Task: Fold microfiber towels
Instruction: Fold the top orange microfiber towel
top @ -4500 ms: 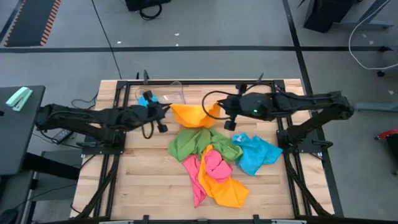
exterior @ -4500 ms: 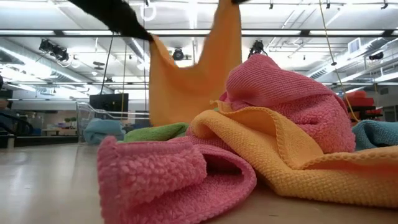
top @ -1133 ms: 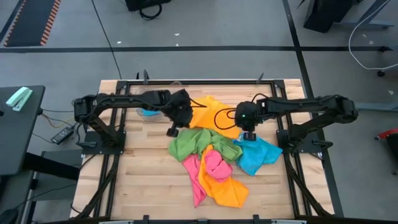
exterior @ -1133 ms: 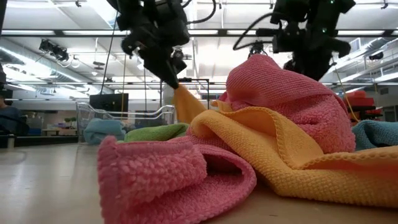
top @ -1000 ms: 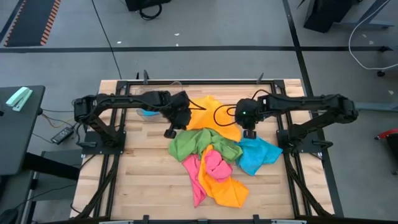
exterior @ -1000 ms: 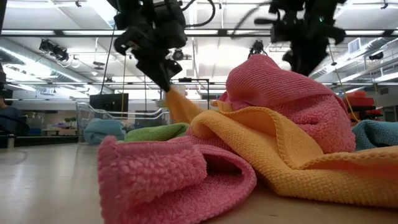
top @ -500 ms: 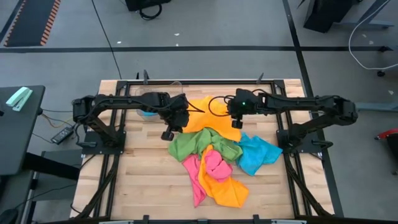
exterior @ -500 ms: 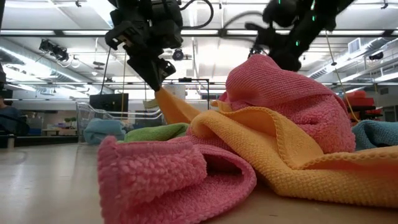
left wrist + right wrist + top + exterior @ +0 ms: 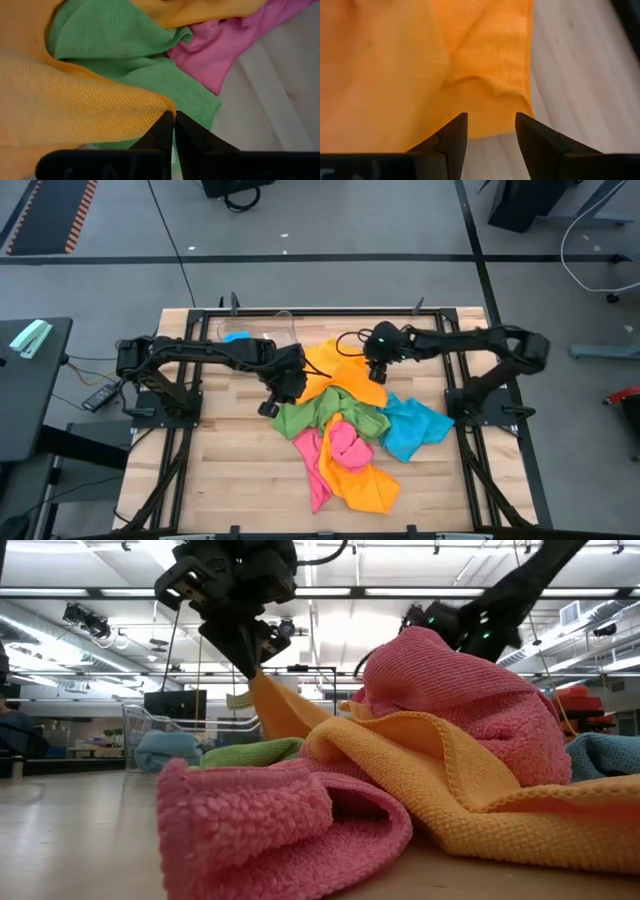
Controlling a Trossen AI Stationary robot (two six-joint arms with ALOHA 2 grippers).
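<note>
From above, the orange towel (image 9: 340,372) lies on the far side of the towel heap (image 9: 345,435), its near edge overlapping the green towel (image 9: 315,410). The left gripper (image 9: 272,402) sits at the orange towel's left corner, beside the green towel; the right gripper (image 9: 379,368) hangs over its right edge. The towel's long axis appears to run left to right between the two grippers.

At table height, the left gripper (image 9: 247,668) pinches a peak of the orange towel (image 9: 275,705) behind the heap, so that corner points upward.

Its wrist camera shows the left gripper (image 9: 174,120) clamped tight on the orange corner (image 9: 75,110), above the green towel (image 9: 130,60).

The right wrist camera shows the right gripper (image 9: 491,122) parted, holding nothing, over the orange edge (image 9: 490,95) on the table (image 9: 580,90).

To do this well, the left corner should probably go down flat, clear of the green towel, before letting go, keeping the edge taut and square.
</note>
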